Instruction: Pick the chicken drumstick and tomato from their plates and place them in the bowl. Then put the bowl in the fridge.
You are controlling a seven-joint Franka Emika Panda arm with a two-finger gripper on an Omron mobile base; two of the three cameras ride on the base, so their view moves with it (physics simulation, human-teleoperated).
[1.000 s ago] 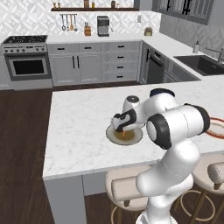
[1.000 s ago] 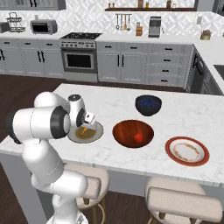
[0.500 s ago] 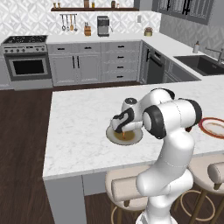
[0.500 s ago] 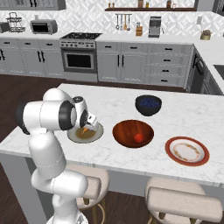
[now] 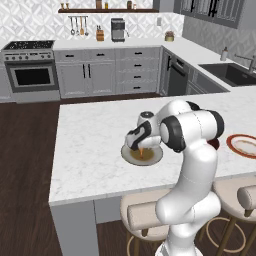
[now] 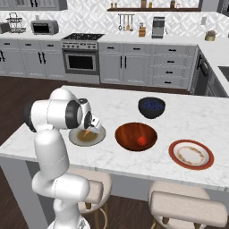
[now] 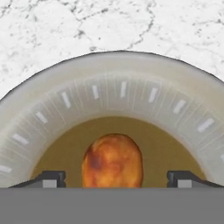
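The robot's fingers (image 7: 53, 178) stand spread wide on either side of the chicken drumstick (image 7: 112, 160), grasping nothing, with a gap between each tip and the meat. The drumstick lies on the tan centre of the olive-grey plate (image 7: 118, 94), which sits on the white marble table (image 5: 95, 135). Seen from the right base view, the gripper (image 6: 88, 131) hangs low over that plate (image 6: 96, 137); just beside it stands the wooden bowl (image 6: 127, 134) with the tomato (image 6: 141, 141) inside. Farther along are the red-rimmed white plate (image 6: 191, 154) and a dark blue bowl (image 6: 151, 107).
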